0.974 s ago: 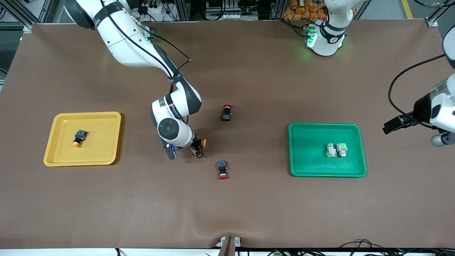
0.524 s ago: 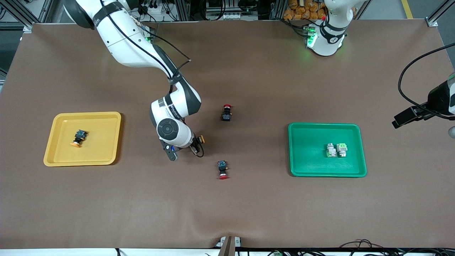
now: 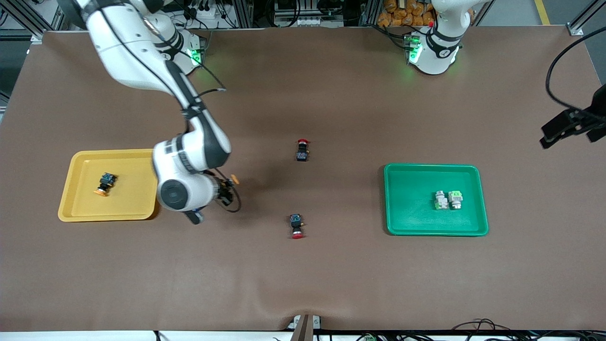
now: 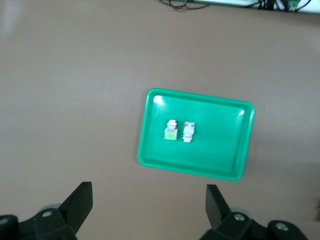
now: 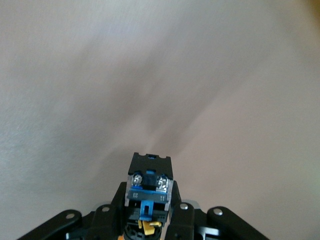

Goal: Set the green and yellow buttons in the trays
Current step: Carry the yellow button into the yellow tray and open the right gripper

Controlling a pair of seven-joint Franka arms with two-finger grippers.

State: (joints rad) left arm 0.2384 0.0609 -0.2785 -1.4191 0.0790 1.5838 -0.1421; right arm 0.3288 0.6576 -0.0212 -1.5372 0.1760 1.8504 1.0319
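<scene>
My right gripper is shut on a black-bodied button with an orange-yellow cap, held above the mat beside the yellow tray. In the right wrist view the button sits between the fingers. A second yellow-capped button lies in the yellow tray. Two whitish green buttons lie side by side in the green tray. My left gripper is open and empty, high up at the left arm's end of the table; its view shows the green tray with both buttons.
Two black switches with red caps lie mid-table: one nearer the robot bases, one nearer the front camera. The brown mat covers the whole table.
My right gripper has carried the yellow-capped button from mid-table toward the yellow tray. My left arm has risen higher above the table.
</scene>
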